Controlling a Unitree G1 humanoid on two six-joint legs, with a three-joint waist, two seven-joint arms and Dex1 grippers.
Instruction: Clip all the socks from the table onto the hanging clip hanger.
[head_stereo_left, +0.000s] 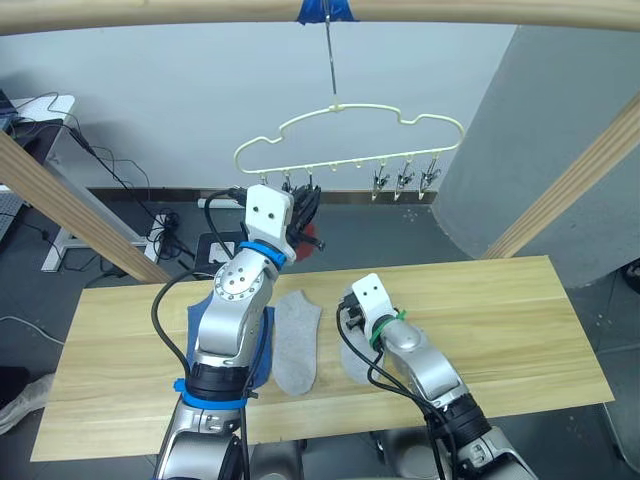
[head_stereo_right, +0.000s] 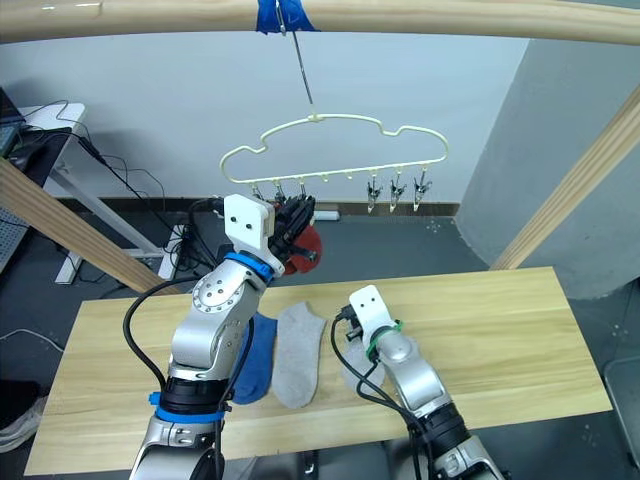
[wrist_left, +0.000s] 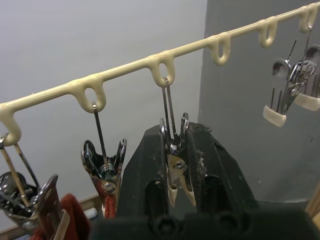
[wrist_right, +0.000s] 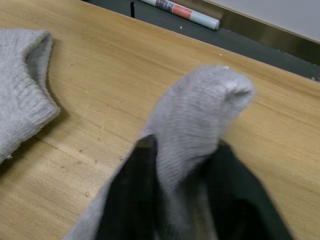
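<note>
Left hand (wrist_left: 180, 170): raised to the clip hanger (head_stereo_left: 350, 135), its fingers clenched around the third clip (wrist_left: 176, 160) from that end of the row
Rust-red sock (head_stereo_right: 305, 245): hanging from the clips just beside the left hand
Right hand (wrist_right: 175, 200): low on the surface (head_stereo_left: 500, 320), grasping a light grey sock (wrist_right: 200, 125)
Second grey sock (head_stereo_left: 297, 340): flat on the surface, just left of the right hand
Blue sock (head_stereo_right: 257, 360): beside that grey one, under the left arm
</note>
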